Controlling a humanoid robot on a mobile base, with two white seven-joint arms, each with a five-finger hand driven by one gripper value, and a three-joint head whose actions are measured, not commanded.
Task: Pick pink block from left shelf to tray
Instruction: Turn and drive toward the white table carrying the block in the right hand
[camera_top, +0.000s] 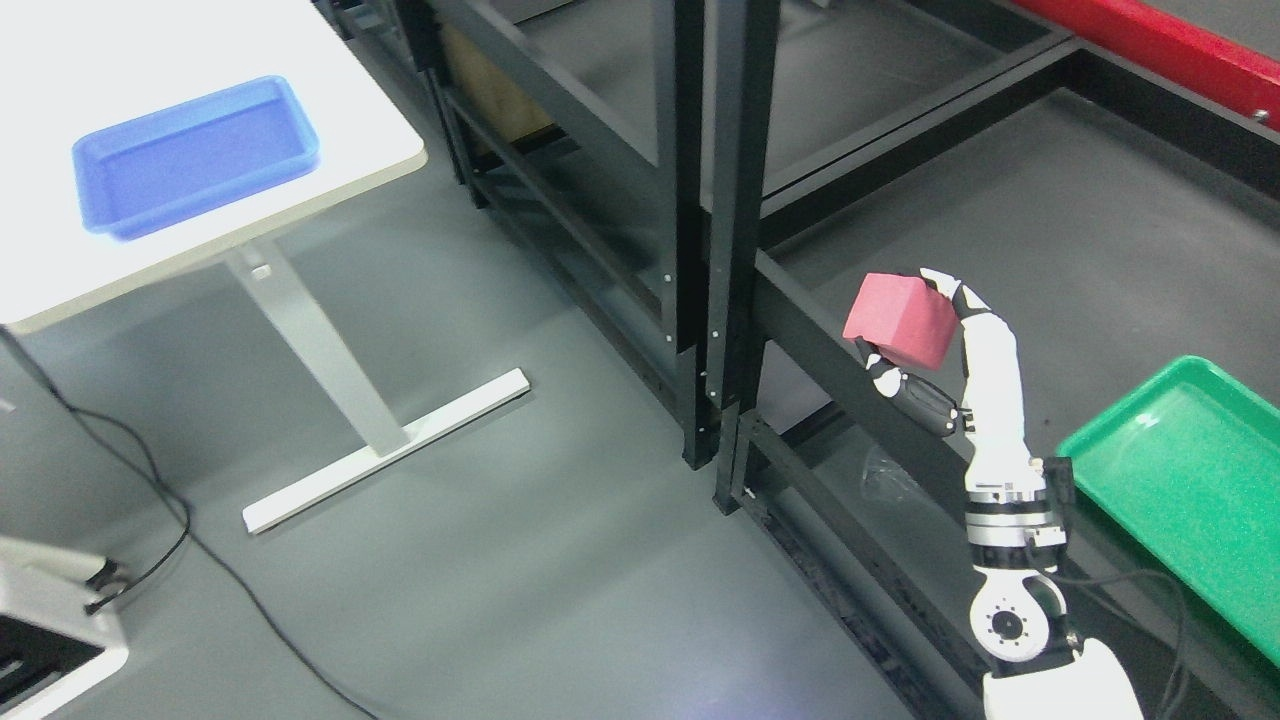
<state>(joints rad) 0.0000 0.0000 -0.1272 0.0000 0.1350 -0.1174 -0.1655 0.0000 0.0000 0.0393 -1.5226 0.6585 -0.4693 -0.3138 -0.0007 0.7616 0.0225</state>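
Note:
A pink block (899, 318) is held in my right hand (925, 340), whose arm comes up from the lower right. The fingers are curled around the block, thumb below and fingers behind it. The hand holds the block in the air over the front rail of the black shelf (830, 350). A blue tray (195, 155) lies empty on the white table (380, 150) at the upper left. A green tray (1190, 480) lies on the shelf at the right edge. My left arm is out of view.
Black upright posts (710, 230) of the shelf frame stand left of the hand. The white table's leg and foot (385, 450) stand on the grey floor. A black cable (150, 500) runs over the floor at lower left. A red bar (1170, 50) crosses the top right.

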